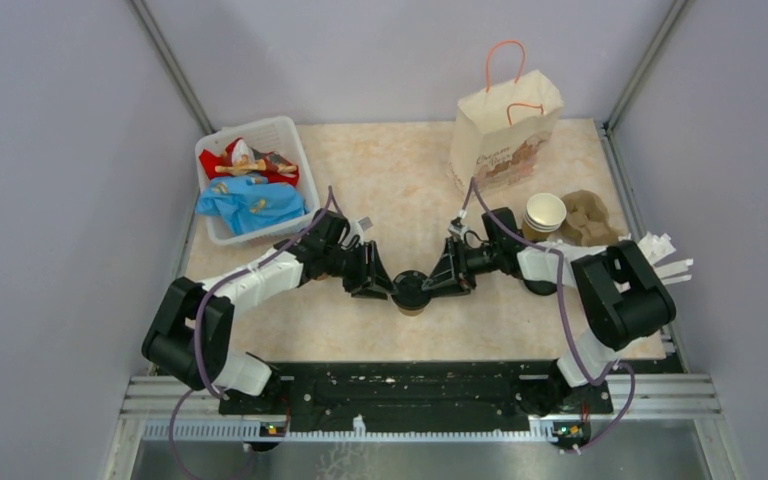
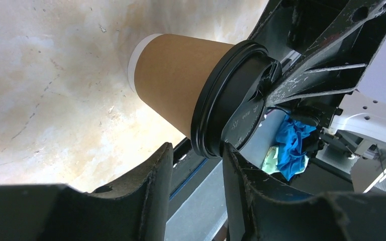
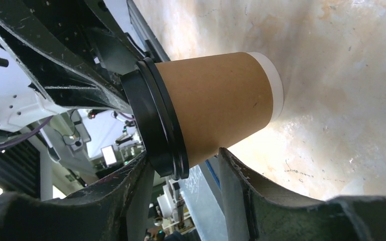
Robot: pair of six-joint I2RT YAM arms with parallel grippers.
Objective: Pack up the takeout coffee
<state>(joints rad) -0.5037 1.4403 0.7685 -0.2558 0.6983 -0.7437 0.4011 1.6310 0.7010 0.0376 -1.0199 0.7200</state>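
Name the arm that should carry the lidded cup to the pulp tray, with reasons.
Right, likely. The left gripper and right gripper meet at the lidded cup, but the pulp tray and paper bag lie on the right arm's side; the left would reach across.

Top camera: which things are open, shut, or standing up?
lidded cup, upright, black lid on.
other cup, upright, no lid.
paper bag, standing, handles up.
left gripper, straddling the black lid, grip unclear.
right gripper, straddling the lidded cup, grip unclear.
white bin, holding blue packets.
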